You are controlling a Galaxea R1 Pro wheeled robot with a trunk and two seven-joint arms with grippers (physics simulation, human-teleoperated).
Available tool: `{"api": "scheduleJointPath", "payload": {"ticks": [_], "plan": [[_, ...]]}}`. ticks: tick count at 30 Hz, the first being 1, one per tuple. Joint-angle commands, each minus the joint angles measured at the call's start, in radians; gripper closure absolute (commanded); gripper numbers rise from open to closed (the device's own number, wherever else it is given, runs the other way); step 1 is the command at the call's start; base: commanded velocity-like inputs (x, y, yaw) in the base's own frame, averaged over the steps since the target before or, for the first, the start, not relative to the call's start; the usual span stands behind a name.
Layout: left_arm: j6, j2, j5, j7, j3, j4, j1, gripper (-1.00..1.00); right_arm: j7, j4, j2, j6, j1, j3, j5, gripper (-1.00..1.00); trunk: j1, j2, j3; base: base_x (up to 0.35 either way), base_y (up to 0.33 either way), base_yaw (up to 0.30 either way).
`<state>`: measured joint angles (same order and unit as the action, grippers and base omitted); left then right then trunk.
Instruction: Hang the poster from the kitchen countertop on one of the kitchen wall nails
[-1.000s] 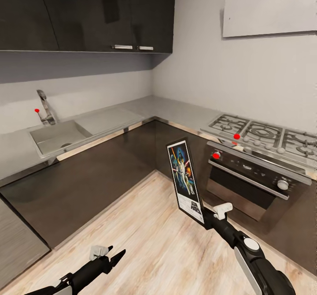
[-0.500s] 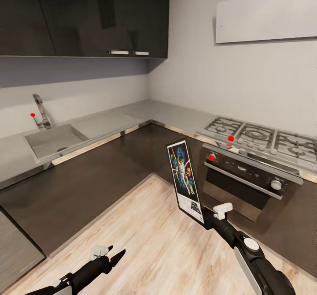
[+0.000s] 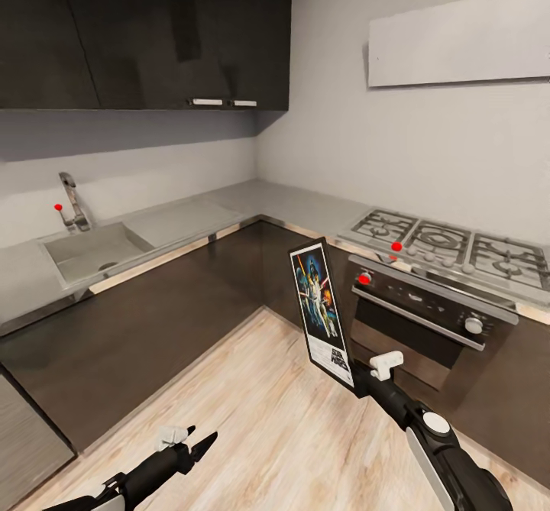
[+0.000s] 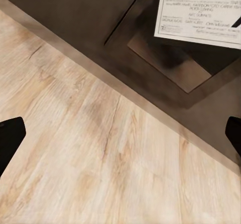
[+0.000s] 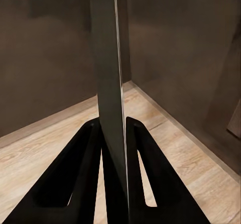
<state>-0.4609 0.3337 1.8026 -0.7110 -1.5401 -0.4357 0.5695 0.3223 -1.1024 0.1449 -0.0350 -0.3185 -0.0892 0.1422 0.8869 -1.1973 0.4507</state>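
The right gripper [image 3: 359, 377] had its jaws clenched on the bottom edge of the poster [image 3: 322, 311], the two black wedge-shaped fingers [image 5: 90, 169] pressed flat against either face of the thin panel [image 5: 111, 83]. The poster stood nearly upright above the wooden floor [image 3: 275, 427], well clear of the worktop [image 3: 290, 204], its glossy front showing colourful figures on dark blue inside a white border and slim black frame. The left gripper [image 3: 200, 444] hung low over the pale plank floor, jaws spread wide and empty, their dark tips [image 4: 10, 138] at the picture's opposite sides. The smooth grey worktop ran in an L past a sink [image 3: 92, 250] and a steel hob [image 3: 447, 242], over dark cabinet fronts [image 3: 153, 320].
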Motion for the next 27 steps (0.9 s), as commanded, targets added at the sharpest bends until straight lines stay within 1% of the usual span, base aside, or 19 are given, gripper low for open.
{"api": "scheduleJointPath", "payload": {"ticks": [1,17,27], "plan": [[-0.004,0.001,0.011,-0.002,-0.008,-0.001,0.002,-1.00,0.004,-0.001,0.001,-0.004,-0.001,-0.001,0.013,1.00,0.000,-0.001,-0.001,0.000,0.000,0.000],[-0.004,0.001,0.011,-0.002,-0.008,-0.001,0.002,-1.00,0.004,-0.001,0.001,-0.004,-0.001,-0.001,0.011,1.00,0.000,-0.001,-0.026,0.000,0.000,0.000],[-0.004,0.001,0.012,-0.002,-0.008,-0.001,0.002,-1.00,0.004,-0.002,0.001,-0.004,-0.001,0.000,0.012,1.00,-0.038,0.069,-0.059,0.000,0.000,0.000]]}}
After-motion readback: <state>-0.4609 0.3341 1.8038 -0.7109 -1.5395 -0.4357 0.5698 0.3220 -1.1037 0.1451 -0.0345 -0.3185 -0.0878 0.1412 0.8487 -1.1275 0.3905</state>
